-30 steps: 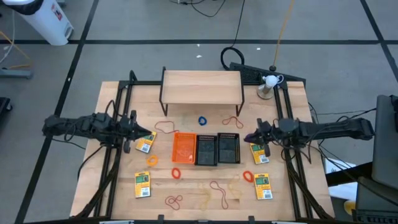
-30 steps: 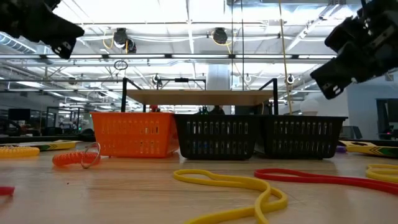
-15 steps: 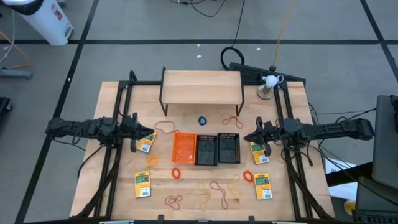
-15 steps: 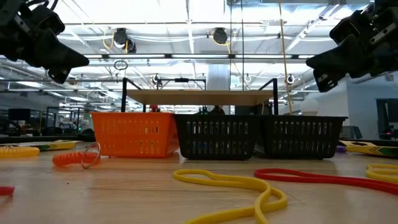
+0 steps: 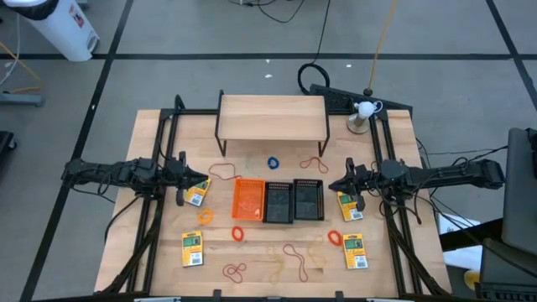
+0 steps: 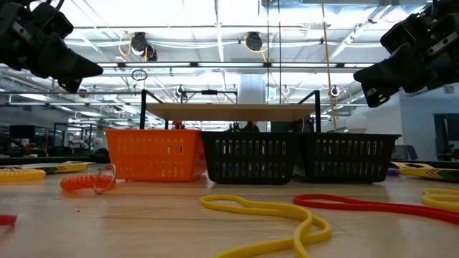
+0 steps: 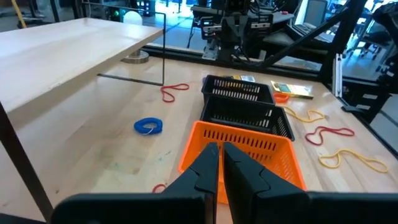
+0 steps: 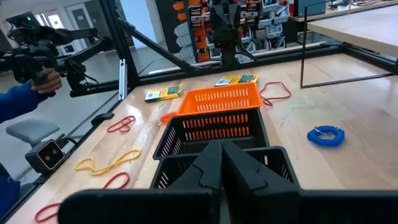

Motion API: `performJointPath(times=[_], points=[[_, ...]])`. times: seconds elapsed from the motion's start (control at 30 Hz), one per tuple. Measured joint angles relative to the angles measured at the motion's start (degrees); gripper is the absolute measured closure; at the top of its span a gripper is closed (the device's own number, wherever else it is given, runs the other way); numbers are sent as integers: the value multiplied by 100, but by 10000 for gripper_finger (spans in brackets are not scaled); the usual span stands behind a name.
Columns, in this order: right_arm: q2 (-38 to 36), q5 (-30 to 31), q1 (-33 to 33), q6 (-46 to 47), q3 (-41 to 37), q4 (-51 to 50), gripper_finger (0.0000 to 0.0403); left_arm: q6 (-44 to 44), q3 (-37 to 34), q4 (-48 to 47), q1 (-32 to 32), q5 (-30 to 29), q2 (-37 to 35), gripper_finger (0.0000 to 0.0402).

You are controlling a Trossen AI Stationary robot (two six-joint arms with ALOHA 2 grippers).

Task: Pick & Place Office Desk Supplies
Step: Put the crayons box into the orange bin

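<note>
- Three mesh bins sit side by side in a row at the centre of the worktop (image 5: 394, 252): the orange bin (image 5: 248, 200) on the left, a black bin (image 5: 278, 201) in the middle, a second black bin (image 5: 308, 200) on the right, their walls touching.
- Four yellow-and-green packs lie flat around them: one left of the orange bin (image 5: 196, 193), one at the near left (image 5: 192, 248), one right of the black bins (image 5: 350, 205), one at the near right (image 5: 355, 251).
- A blue coiled loop (image 5: 273, 163) and a red rubber band (image 5: 315, 163) lie on the far side of the bins, just in front of the light wooden shelf (image 5: 273, 115).
- Orange coiled loops (image 5: 238, 233) and thin red and yellow bands (image 5: 289, 268) are scattered across the near part of the worktop.
- The left end effector (image 5: 181, 179) hangs above the worktop left of the orange bin, over the far edge of the nearest pack; its wrist view shows the two fingers (image 7: 205, 169) pressed together, holding nothing.
- The right end effector (image 5: 351, 183) hangs right of the black bins, over the pack there; its fingers (image 8: 214, 163) are likewise closed and empty.
- In the right wrist view, a person's blue sleeve (image 8: 22, 99) shows in the room beyond the worktop.
</note>
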Motion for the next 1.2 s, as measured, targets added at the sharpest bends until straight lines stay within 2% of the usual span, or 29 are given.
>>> performJointPath(times=[0.2,0.5,0.67,0.97,1.2], points=[[0,0,0,113,-2,-178,403,-20,0,0,0,-28,0,380],[7,36,0,38,-3,-168,403,0,137,406,0,-500,0,380],[7,31,0,87,-7,-168,403,-237,448,-61,0,-613,171,380],[6,38,-1,48,-7,-168,403,-889,1732,-1566,0,-593,1693,380],[7,47,-1,46,-7,-168,403,-1415,3097,-3432,0,-263,3152,380]])
